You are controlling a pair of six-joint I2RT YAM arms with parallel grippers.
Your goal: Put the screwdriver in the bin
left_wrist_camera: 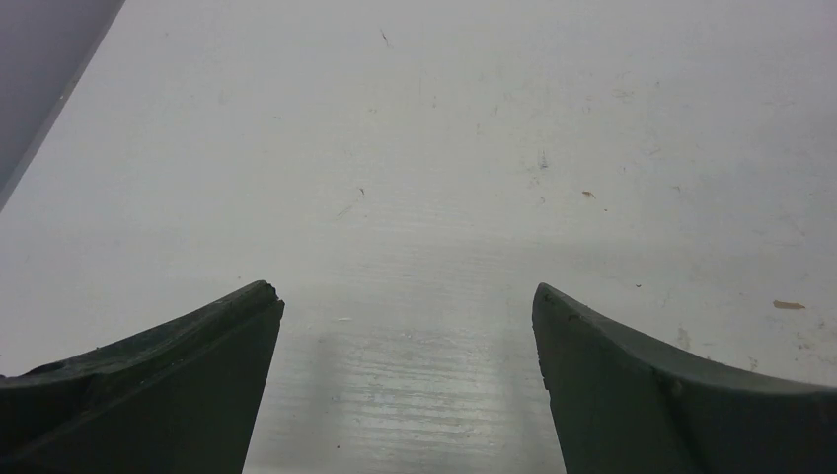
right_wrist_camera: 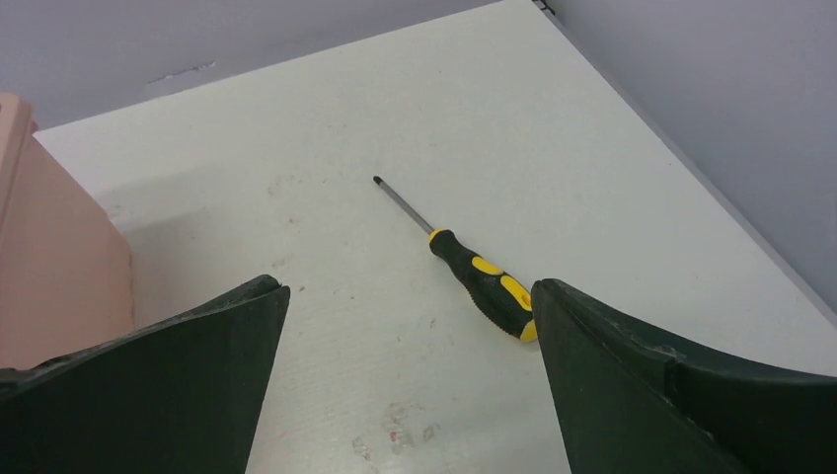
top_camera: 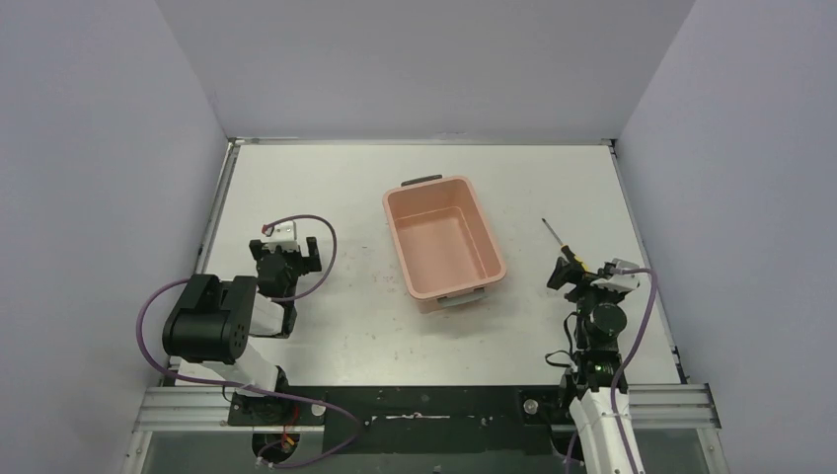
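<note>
Overhead view, bottom edge first: both arm bases on the near rail. Left gripper (top_camera: pixel 286 259) sits left of centre, low over bare table (top_camera: pixel 296 178); its wrist view shows the jaws spread wide with nothing between them. Right gripper (top_camera: pixel 572 278) is at lower right, jaws fully apart and holding nothing. In the right wrist view the screwdriver (right_wrist_camera: pixel 456 257) lies flat on the table just beyond the fingertips (right_wrist_camera: pixel 553 306). Its black-and-yellow handle butts close against the right-hand one, and the shaft points away toward the upper left of the frame. Whether handle and finger touch, I cannot tell. Overhead, the screwdriver (top_camera: pixel 561 244) runs diagonally just above the right gripper, well to the right of the bin (top_camera: pixel 397 242). The bin stands upright at frame centre with nothing visible inside. Step in hand, as I judge it: the approach to the pick, with no grasp made yet. The next move calls for shifting the jaws right so the handle sits centred between them, then lowering to the table, closing on the handle, lifting, and carrying it left over the bin rim.
</note>
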